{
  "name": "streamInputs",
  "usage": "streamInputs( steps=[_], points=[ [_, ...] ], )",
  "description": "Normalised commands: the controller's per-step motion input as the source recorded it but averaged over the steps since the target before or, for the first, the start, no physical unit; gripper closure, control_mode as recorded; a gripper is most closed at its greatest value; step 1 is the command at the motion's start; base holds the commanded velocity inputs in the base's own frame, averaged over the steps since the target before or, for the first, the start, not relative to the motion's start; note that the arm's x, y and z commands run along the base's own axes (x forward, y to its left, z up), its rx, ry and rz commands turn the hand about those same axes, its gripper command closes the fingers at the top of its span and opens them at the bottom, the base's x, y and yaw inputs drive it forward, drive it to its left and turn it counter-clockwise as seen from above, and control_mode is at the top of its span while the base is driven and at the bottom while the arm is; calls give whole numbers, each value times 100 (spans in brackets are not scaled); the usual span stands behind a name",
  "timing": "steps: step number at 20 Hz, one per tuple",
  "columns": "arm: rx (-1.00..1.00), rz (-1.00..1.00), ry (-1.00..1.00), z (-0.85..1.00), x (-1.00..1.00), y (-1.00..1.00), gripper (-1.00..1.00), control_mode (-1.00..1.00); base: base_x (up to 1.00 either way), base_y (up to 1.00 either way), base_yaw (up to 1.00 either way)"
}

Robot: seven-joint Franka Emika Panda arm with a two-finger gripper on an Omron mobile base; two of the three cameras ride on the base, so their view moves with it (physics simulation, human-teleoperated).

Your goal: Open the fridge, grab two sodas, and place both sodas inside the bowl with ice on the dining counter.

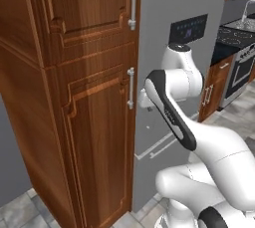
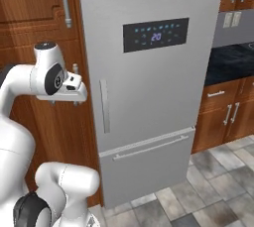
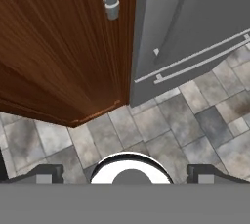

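Left base view: the fridge (image 1: 164, 72) stands upright, long axis vertical, door closed, flush against the brown wooden cabinet (image 1: 74, 97). A stove (image 1: 239, 62) sits beyond it at the right edge.

Right base view: the fridge front faces the camera; black display panel (image 2: 156, 34) high up, slim vertical handle (image 2: 104, 106) near the door's left edge, horizontal drawer bar (image 2: 151, 147) below. The gripper (image 2: 75, 103) points down beside that edge, touching nothing.

Hand view: fingertips (image 3: 46, 173) wide apart, empty, above grey tiled floor (image 3: 195, 120).
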Motion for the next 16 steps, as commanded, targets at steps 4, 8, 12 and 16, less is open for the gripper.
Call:
streamInputs(
  steps=[4, 8, 12, 16],
  points=[
    [0, 0, 0, 0, 0, 0, -100, 100, 11, 27, -12],
    [1, 0, -2, -7, 5, -4, -100, -100, 10, 2, -4],
    [8, 10, -24, -42, 13, -49, -100, -100, 0, 0, 0],
    [12, 21, -36, -58, 1, -63, -100, -100, 0, 0, 0]
  ],
)
